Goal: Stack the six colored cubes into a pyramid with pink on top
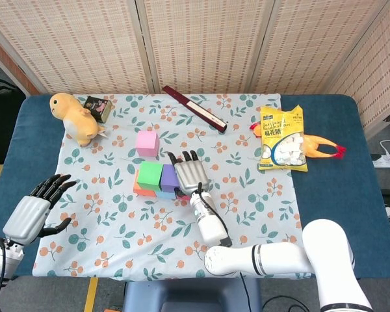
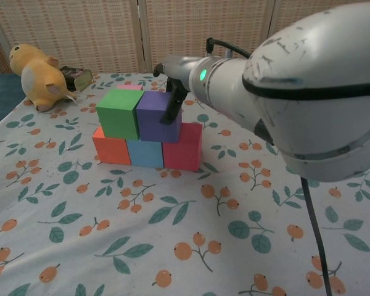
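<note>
on purple cube (image 2: 158, 116) right hand (image 1: 190, 173) grips; snack bag (image 1: 283, 139) print unreadable; left hand (image 1: 36, 209) spread.

Six cubes (image 2: 118, 113), two hands (image 1: 190, 171), two toys (image 1: 76, 117), one snack bag (image 1: 283, 139).

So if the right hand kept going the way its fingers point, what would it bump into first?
Probably the purple cube, right away. The right hand rests on the purple cube, fingers pointing toward the far edge. The pink cube sits off to the side, so the cloth beyond looks free, though depth is unclear.
</note>
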Tool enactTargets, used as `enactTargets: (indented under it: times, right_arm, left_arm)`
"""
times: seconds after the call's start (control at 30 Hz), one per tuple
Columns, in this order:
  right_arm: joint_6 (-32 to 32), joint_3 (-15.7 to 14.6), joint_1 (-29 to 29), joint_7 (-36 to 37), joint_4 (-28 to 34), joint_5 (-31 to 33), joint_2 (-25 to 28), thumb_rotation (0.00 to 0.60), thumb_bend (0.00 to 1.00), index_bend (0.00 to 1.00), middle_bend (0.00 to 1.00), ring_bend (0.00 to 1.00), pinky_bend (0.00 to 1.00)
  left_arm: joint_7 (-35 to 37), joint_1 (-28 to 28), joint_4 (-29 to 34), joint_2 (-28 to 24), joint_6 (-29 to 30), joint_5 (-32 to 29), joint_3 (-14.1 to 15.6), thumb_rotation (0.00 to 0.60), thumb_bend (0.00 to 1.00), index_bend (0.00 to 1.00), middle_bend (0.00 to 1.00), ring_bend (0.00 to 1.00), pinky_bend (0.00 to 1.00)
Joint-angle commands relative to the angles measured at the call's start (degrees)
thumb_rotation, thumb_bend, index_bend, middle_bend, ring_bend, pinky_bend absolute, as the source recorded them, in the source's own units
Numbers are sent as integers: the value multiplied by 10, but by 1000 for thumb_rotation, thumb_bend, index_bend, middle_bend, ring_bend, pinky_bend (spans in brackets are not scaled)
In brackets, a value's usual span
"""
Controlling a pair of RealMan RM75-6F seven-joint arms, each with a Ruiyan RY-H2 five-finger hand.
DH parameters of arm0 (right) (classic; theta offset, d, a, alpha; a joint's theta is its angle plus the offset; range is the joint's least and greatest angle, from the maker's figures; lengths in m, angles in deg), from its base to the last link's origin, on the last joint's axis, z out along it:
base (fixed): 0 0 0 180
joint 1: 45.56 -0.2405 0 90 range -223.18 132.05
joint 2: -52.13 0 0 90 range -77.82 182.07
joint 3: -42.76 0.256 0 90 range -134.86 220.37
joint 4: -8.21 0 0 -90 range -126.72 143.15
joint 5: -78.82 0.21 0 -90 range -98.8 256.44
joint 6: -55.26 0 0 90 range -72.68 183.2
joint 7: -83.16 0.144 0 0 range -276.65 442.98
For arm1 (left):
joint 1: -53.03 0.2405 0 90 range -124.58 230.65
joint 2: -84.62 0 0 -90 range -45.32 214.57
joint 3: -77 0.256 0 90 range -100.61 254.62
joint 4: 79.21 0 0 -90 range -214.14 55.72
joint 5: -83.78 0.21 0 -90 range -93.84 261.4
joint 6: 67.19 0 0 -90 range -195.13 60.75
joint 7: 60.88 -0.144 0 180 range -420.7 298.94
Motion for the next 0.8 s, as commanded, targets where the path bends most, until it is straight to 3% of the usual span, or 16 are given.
enactTargets:
  times: [0.03,0.27,0.57,0.8]
  right_arm:
    - [0,0,1,0,2,-1,0,600,215,0,302,62,44]
    - [0,-1,3,2,6,-5,1,600,214,0,169,10,44]
    - [1,0,8,4,18,-7,7,600,214,0,91,0,40]
    - [8,-5,35,16,99,-26,61,600,214,0,40,0,34]
  left_arm:
    - [1,0,-1,0,1,1,0,600,302,121,41,0,161]
    - [1,1,-1,1,2,2,1,600,299,121,42,0,161]
    - [1,-1,-4,2,0,2,0,600,301,120,41,0,161]
    - [-2,-9,-6,4,-8,2,-4,600,300,120,43,0,161]
